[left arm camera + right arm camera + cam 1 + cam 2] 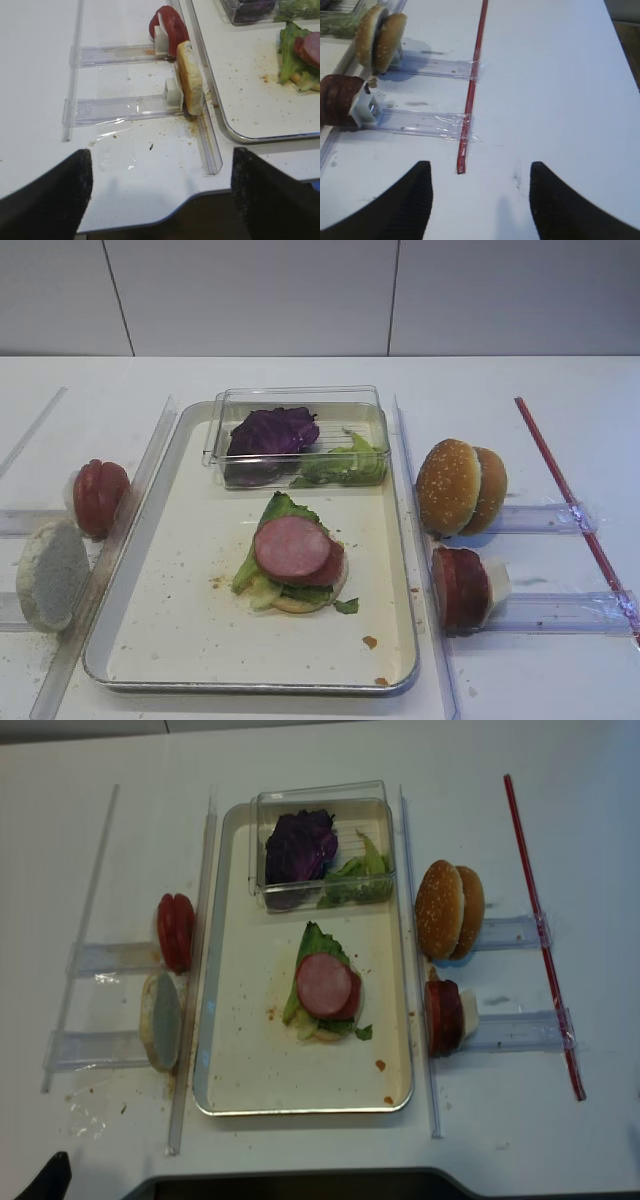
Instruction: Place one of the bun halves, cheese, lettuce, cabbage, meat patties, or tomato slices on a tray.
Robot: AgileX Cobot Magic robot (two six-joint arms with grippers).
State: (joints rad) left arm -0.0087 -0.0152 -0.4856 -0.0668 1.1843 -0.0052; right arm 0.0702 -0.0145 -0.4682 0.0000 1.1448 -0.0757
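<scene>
A: Even, bright overhead light; soft short shadows under the bun halves [380, 37].
B: Noted. White table [560, 660] slightly washed out; wrist views' lower-edge fingers [400, 210] blurred, possibly out of focus.

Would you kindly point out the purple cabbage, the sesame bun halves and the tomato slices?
cabbage [270, 430]: exterior high view, middle of the leaf inside the clear box.
bun halves [450, 486]: exterior high view, sesame crust of the front half.
tomato slices [100, 496]: exterior high view, face of the front slice.
</scene>
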